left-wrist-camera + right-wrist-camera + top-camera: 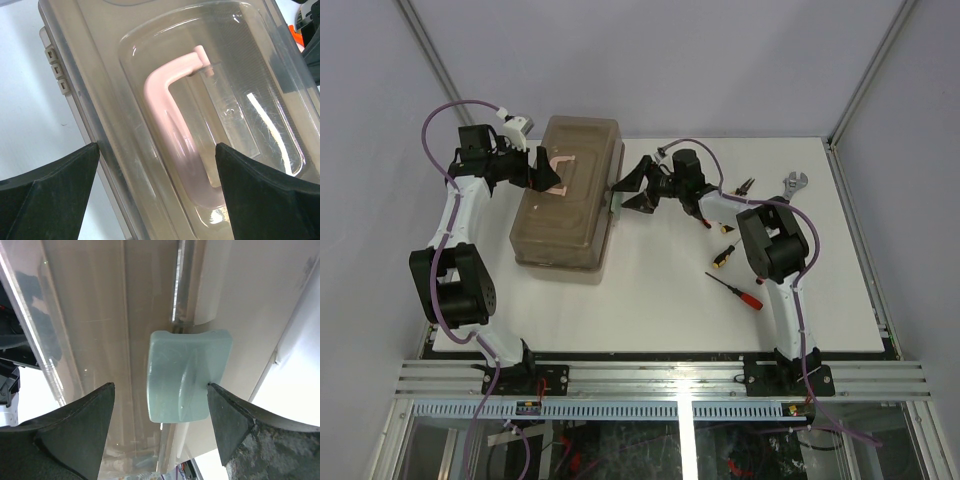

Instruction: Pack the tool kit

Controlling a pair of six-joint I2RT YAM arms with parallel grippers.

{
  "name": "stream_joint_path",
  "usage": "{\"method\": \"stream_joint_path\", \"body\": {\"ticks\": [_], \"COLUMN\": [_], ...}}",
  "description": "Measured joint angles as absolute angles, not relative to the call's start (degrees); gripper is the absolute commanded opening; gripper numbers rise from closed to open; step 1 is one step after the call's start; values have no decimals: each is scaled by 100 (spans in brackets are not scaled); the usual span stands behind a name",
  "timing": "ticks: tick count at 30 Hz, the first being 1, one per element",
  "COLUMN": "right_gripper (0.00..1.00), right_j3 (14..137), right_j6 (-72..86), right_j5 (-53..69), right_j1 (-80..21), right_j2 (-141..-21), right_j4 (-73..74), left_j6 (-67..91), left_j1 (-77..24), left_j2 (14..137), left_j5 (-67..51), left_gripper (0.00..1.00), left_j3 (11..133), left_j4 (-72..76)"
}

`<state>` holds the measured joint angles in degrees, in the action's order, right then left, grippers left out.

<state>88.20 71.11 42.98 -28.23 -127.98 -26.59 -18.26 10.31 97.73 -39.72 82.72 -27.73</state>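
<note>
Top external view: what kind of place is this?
Probably a robot lab cell: a white table enclosed by grey panels, a left arm and right arm bolted to an aluminium rail, plus a toolbox and a loose screwdriver.

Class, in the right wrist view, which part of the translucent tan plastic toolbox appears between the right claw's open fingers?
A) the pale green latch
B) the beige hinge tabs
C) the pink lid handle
A: the pale green latch fills the gap in front of the open right claw.
</note>
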Motion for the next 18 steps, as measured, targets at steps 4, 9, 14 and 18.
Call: {"method": "stream_joint_path", "body": {"ticks": [4,9,14,18], "right_gripper": [81,81,81,80], "right_j3": [8820,8842,8890,8890], "right_j6": [7113,7120,7288,7581], "right_j5": [4316,4351,4434,4506], "right_j1": [-2838,-2838,-2832,-2821], "right_j2": [-12936,-13082,-13120,-13157], "right_j4": [-2672,-2635,-2808,-3142], "left_j6": [-1826,-1826,-1826,-1824], "left_j1": [1031,1031,1031,1031], "left_j2": [9773,9773,9773,9771], "left_j5": [-3972,-3972,-3972,-3972], "left_gripper": [93,93,93,93], "left_j3": [8272,8272,8267,8263], "left_j4": [-2773,-2773,-2770,-2764]}}
